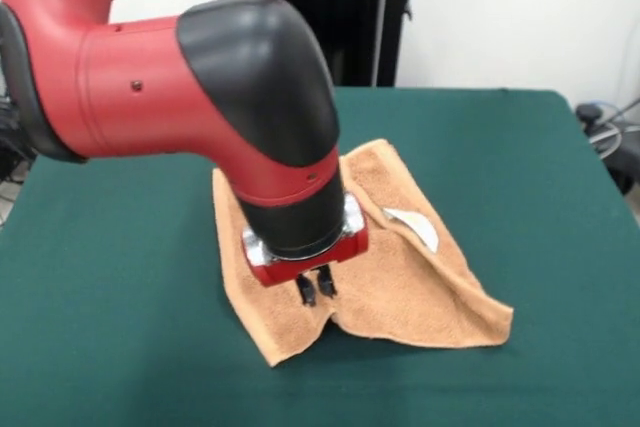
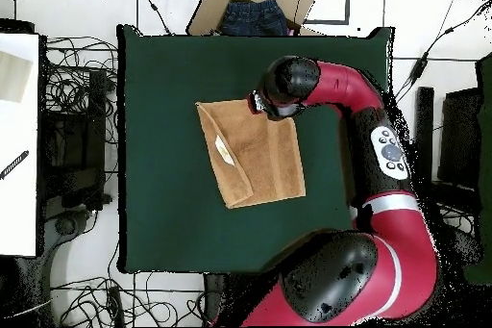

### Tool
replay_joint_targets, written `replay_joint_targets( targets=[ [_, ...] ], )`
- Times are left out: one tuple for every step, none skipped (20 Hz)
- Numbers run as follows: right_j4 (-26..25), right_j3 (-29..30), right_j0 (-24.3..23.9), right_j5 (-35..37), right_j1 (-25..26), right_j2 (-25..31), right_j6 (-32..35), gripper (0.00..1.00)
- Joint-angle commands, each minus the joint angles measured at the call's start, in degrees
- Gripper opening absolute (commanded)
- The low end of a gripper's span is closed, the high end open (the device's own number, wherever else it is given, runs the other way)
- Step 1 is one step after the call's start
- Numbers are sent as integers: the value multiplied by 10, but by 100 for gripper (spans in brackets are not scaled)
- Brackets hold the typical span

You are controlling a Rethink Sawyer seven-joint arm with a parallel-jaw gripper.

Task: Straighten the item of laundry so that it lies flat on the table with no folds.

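Note:
The light orange-brown towel (image 1: 400,277) lies on the dark green table (image 1: 120,327), near its middle. One side band is folded over, and the white tag (image 1: 414,226) shows on it. The towel's near edge puckers up into a ridge below my gripper (image 1: 316,288). The gripper points straight down, and its dark fingertips (image 1: 306,292) are pinched close together on the towel at that edge. In the overhead view the towel (image 2: 255,161) shows with the tag (image 2: 224,149) on the folded left strip. There the arm's wrist hides the gripper over the towel's upper right corner.
An open cardboard box holding dark jeans (image 2: 252,12) sits beyond the table's top edge in the overhead view. Cables and a white side table (image 2: 19,141) are at the left. My arm (image 2: 384,141) reaches in along the right side.

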Motion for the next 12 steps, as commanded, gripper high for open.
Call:
replay_joint_targets(
  targets=[
    [-19, -88, 10, 89, 23, 51, -215, 0],
    [-21, -118, 18, 115, 30, 53, -225, 0],
    [-23, -141, 24, 135, 36, 55, -234, 0],
    [-24, -160, 28, 151, 43, 55, -243, 0],
    [-26, -178, 31, 165, 49, 57, -252, 0],
    [-28, -196, 34, 178, 56, 58, -260, 0],
    [-28, -210, 35, 187, 62, 59, -268, 0],
    [-29, -228, 38, 196, 71, 62, -274, 0],
    [-30, -240, 39, 202, 78, 64, -280, 0],
    [-30, -251, 41, 207, 84, 66, -284, 0],
    [-28, -260, 42, 210, 90, 67, -289, 0],
    [-27, -270, 42, 212, 97, 70, -295, 0]
  ],
)
